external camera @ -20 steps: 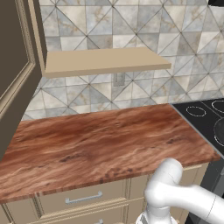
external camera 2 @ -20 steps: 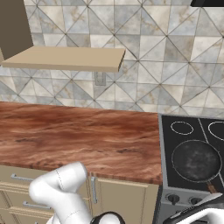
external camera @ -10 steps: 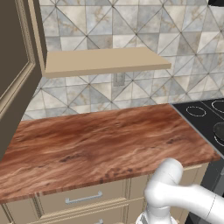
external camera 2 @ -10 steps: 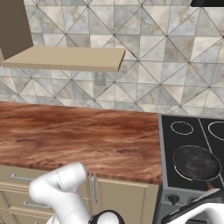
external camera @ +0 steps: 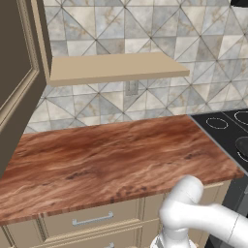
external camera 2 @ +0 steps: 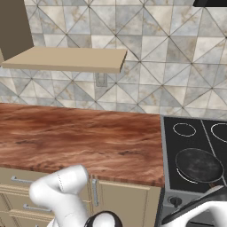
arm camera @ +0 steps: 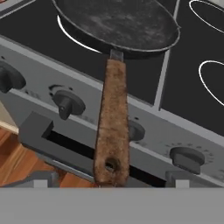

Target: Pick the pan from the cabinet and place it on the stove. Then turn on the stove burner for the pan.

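Fingers [arm camera: 109, 186] stand spread wide, their grey tips poking up at either side of the pan handle's end in the hand view, with nothing pinched between them; whether either tip touches the handle I cannot tell, since the tips are mostly cut off at the bottom of that view. Just past them, the long brown handle [arm camera: 112, 127] with its hanging hole runs out over the stove's grey front panel. At its far end, the pan [external camera 2: 198, 165] sits flat on the near left burner ring of the stove [external camera 2: 176, 147]. Below the handle, a row of dark control knobs [arm camera: 68, 103] lines the panel, two to the left of the handle, one to the right and one apparently partly hidden beneath it. Further out, the wooden counter [external camera: 106, 160] lies to the left of the stove, with a beige shelf [external camera: 116, 68] on the tiled wall above it and the open cabinet door [external camera: 19, 87] at the far left. Placing looks finished, so the step in hand is the burner. Next, the hand should back clear of the handle, find the knob that serves this ring, close on it and turn it.
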